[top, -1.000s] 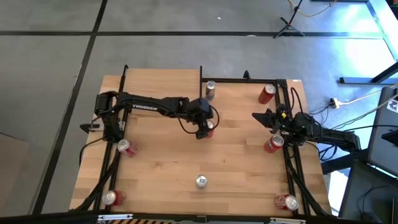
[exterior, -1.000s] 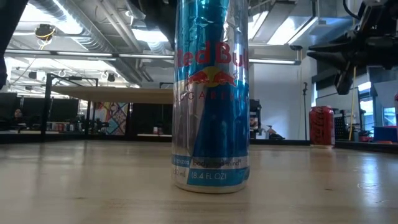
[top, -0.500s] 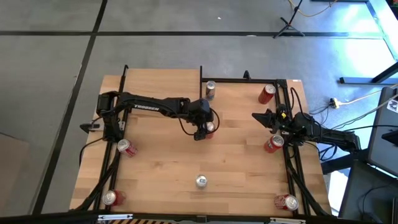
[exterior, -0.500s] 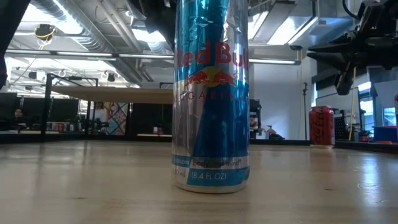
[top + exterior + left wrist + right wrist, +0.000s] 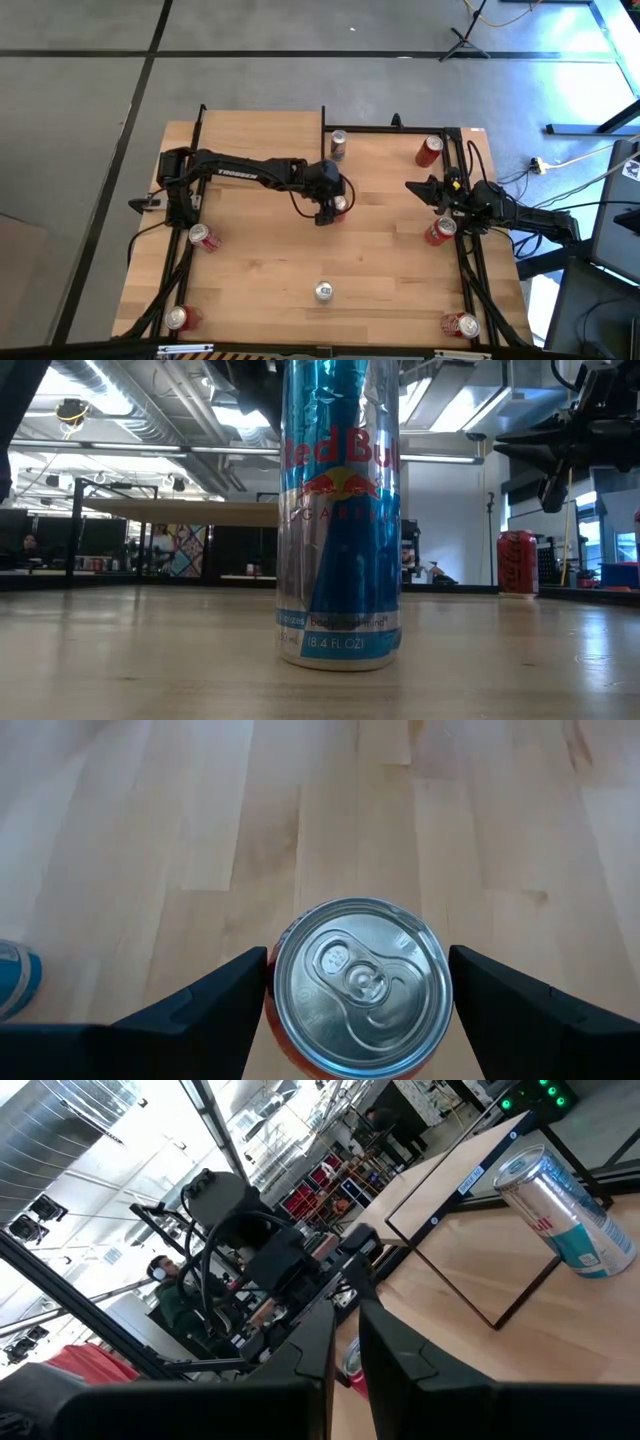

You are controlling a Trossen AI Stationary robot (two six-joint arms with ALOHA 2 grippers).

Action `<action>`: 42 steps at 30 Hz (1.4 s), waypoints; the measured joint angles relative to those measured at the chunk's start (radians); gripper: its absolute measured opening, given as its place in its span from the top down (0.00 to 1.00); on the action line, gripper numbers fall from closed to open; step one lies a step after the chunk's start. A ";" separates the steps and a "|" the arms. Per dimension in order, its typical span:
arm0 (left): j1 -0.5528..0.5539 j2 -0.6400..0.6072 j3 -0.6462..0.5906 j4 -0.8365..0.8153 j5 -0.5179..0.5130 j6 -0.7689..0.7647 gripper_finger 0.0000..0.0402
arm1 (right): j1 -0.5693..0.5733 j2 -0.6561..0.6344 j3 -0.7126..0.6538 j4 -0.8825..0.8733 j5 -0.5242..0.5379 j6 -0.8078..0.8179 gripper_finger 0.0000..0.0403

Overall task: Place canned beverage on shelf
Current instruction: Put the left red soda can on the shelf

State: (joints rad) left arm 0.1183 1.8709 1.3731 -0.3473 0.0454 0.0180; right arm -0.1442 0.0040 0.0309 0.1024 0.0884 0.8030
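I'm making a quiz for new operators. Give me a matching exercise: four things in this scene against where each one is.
Things:
1 left claw
2 right claw
3 shelf
4 upright red can

Places:
A back right corner
B around an upright can, centre
C back left corner
D right side, holding nothing

Pairs: 1-B, 2-D, 3-C, 4-A

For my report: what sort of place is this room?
Probably a robotics lab or workshop: bare ceiling ducts, a tripod stand and loose cables on a grey floor, and a wooden table with scattered cans.
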 joint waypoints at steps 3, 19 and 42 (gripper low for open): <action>-0.001 0.000 0.001 -0.001 -0.005 -0.004 0.28 | 0.000 0.000 0.000 0.000 0.001 0.000 0.90; -0.011 0.008 -0.011 -0.065 -0.045 0.040 0.11 | 0.000 0.000 0.000 0.000 0.017 0.000 0.90; -0.026 0.026 -0.010 -0.059 -0.091 -0.199 0.22 | 0.000 0.000 0.000 -0.026 0.061 -0.001 0.90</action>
State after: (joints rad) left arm 0.0925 1.8973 1.3628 -0.4060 -0.0457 -0.1807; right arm -0.1444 0.0044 0.0307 0.0761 0.1494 0.8024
